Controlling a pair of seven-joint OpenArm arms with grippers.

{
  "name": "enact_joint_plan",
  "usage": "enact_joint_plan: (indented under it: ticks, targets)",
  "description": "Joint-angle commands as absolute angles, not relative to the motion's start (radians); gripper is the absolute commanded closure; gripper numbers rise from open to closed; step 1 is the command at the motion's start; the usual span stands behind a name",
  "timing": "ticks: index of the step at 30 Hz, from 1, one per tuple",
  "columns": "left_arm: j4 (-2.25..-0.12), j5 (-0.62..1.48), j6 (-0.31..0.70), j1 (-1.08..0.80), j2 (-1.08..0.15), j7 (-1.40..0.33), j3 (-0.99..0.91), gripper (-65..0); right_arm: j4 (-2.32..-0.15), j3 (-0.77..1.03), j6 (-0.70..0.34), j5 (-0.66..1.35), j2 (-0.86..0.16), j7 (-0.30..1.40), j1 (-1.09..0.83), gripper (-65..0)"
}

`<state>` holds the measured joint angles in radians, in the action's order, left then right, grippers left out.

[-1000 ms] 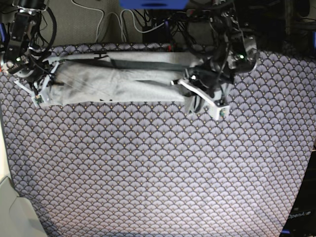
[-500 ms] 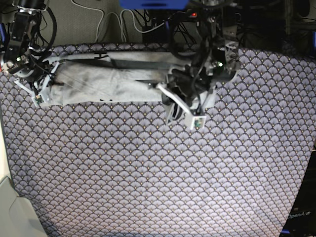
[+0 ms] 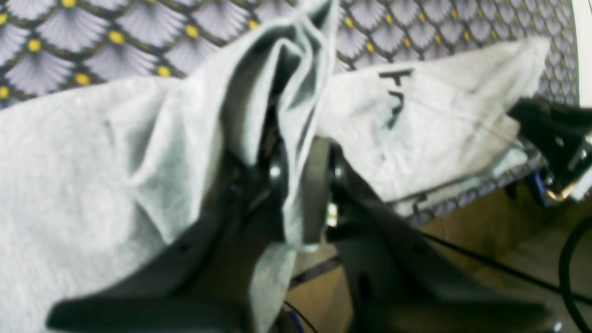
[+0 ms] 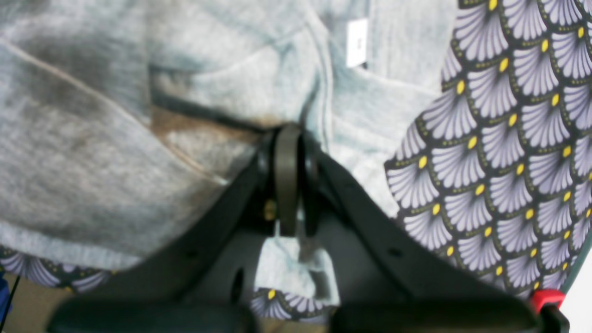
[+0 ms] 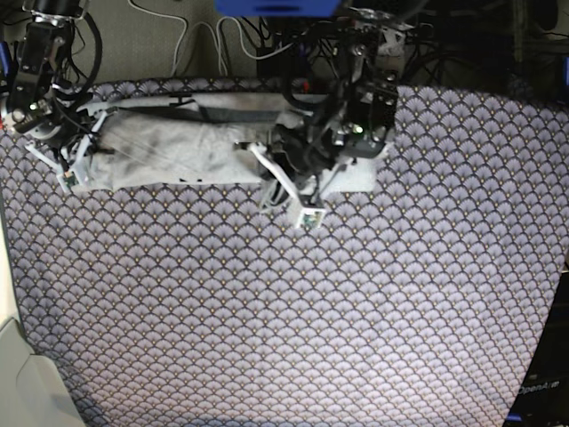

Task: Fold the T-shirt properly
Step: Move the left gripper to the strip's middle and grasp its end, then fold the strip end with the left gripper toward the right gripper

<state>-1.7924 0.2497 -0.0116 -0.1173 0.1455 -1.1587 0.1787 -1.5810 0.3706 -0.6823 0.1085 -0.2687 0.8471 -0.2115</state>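
Observation:
The light grey T-shirt (image 5: 169, 151) lies as a long narrow band across the far part of the tablecloth (image 5: 267, 311). My left gripper (image 5: 280, 162) is shut on the band's right end and holds it lifted above the middle of the band. In the left wrist view a bunched fold of the T-shirt (image 3: 138, 152) runs between the closed fingers (image 3: 314, 185) of the left gripper (image 3: 300, 152), with black lettering (image 3: 393, 92) beyond. At the band's left end my right gripper (image 5: 89, 149) is shut on the cloth. The right wrist view shows that right gripper (image 4: 289, 185) pinching the T-shirt (image 4: 92, 152) near a white label (image 4: 357, 41).
Cables (image 5: 204, 40) and a blue box (image 5: 276, 7) lie beyond the table's far edge. Dark equipment (image 5: 533, 53) stands at the back right. A beige surface (image 5: 27, 382) sits at the front left corner. A flat pale part of the shirt (image 5: 360, 176) shows under the left arm.
My left arm has swung leftward along the band, carrying the shirt's right end over towards the middle. The right arm and its grip have stayed where they were.

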Motion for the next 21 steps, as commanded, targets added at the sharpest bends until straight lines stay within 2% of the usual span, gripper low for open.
enact_joint_plan:
  ticks: [1,19,21]
  targets:
    - [-1.807,0.268,-0.007,-0.108,0.157,-1.145,0.191,-0.4,-1.58,0.361,-0.698,0.127,-0.266,0.868,-0.219,0.0]
    - [-1.808,0.277,-0.001,-0.105,0.157,-1.106,0.209,-0.6,-1.58,0.36,-0.698,0.127,-0.266,0.868,-0.22,0.0]
    - [-1.81,0.28,0.004,-0.105,0.157,-1.13,0.216,-2.6,-1.58,0.341,-0.698,0.127,-0.266,0.868,-0.22,0.0]
